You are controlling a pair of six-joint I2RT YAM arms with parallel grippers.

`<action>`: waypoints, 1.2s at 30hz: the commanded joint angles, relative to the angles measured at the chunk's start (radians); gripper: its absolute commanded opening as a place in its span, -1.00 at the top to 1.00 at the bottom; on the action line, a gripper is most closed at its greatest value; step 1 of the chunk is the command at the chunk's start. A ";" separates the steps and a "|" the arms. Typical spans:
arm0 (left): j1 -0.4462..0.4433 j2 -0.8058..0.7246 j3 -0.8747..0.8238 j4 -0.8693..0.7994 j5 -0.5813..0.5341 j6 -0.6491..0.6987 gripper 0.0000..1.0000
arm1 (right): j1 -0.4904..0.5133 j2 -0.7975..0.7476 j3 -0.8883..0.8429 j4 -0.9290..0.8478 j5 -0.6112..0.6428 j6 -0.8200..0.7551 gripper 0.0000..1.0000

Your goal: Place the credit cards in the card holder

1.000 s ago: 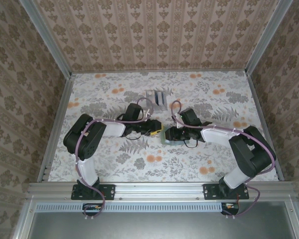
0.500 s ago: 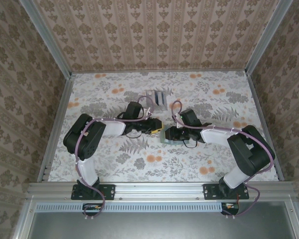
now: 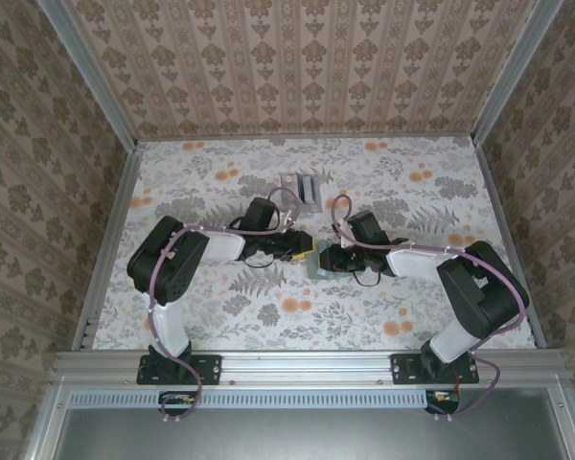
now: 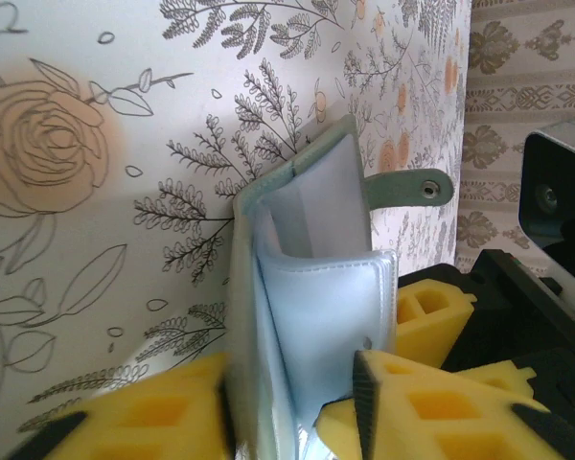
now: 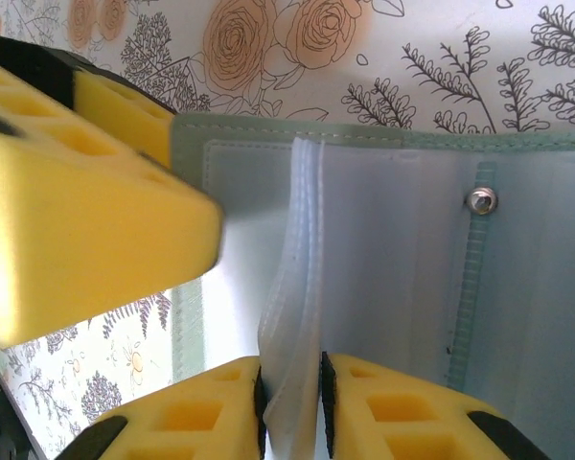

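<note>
The grey-green card holder (image 3: 313,267) lies open mid-table between both arms. In the left wrist view the card holder (image 4: 311,220) stands on edge, its clear sleeves fanned and its snap strap (image 4: 412,187) sticking out to the right. My left gripper (image 4: 292,402) is closing on its cover and inner sleeves. My right gripper (image 5: 292,402) is shut on a bunch of clear sleeves of the card holder (image 5: 393,240). From above, the left gripper (image 3: 297,247) and right gripper (image 3: 324,257) almost touch. The credit cards are out of view.
A clear slotted stand (image 3: 302,190) sits on the flowered table (image 3: 211,316) just behind the grippers. Patterned walls (image 3: 307,67) close in the back and sides. A metal rail (image 3: 307,362) runs along the near edge.
Both grippers have narrowed onto the card holder. The two have hardly moved sideways.
</note>
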 commanded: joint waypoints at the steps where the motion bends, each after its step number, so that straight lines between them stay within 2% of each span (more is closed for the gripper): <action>1: -0.007 0.017 0.023 -0.009 -0.002 0.016 0.72 | -0.004 0.003 -0.012 0.015 -0.017 0.009 0.47; 4: -0.006 0.016 0.019 -0.036 -0.018 0.027 1.00 | -0.004 -0.028 -0.020 -0.018 0.028 0.000 0.39; 8: -0.003 0.008 -0.002 -0.038 -0.034 0.029 1.00 | -0.015 -0.090 -0.015 -0.142 0.160 -0.034 0.32; 10: -0.001 0.005 -0.012 -0.033 -0.036 0.028 1.00 | -0.025 -0.119 -0.009 -0.211 0.245 -0.047 0.21; 14: -0.001 -0.007 -0.018 -0.032 -0.034 0.023 1.00 | -0.027 -0.184 -0.001 -0.339 0.495 -0.012 -0.05; 18: 0.000 -0.013 -0.014 -0.039 -0.032 0.026 1.00 | -0.027 -0.263 -0.008 -0.390 0.574 0.022 -0.15; 20: 0.002 -0.019 -0.016 -0.040 -0.035 0.023 1.00 | -0.027 -0.290 -0.006 -0.397 0.574 0.025 -0.17; 23: 0.003 -0.020 -0.018 -0.028 -0.031 0.018 1.00 | -0.027 -0.318 -0.003 -0.377 0.510 -0.007 -0.16; 24: 0.003 -0.019 -0.017 -0.028 -0.029 0.018 0.93 | -0.027 -0.323 -0.004 -0.363 0.485 -0.017 -0.15; 28: 0.014 -0.043 -0.034 -0.026 -0.040 0.019 0.82 | -0.027 -0.311 -0.001 -0.292 0.300 -0.080 -0.06; 31: 0.019 -0.058 -0.036 -0.034 -0.042 0.033 0.79 | -0.025 -0.227 0.031 -0.266 0.131 -0.093 0.10; 33: 0.023 -0.060 -0.034 -0.053 -0.047 0.048 0.74 | -0.025 -0.149 0.042 -0.251 0.113 -0.076 0.21; 36: 0.025 -0.067 -0.046 -0.045 -0.057 0.045 0.62 | -0.030 -0.069 0.040 -0.237 0.174 -0.062 0.26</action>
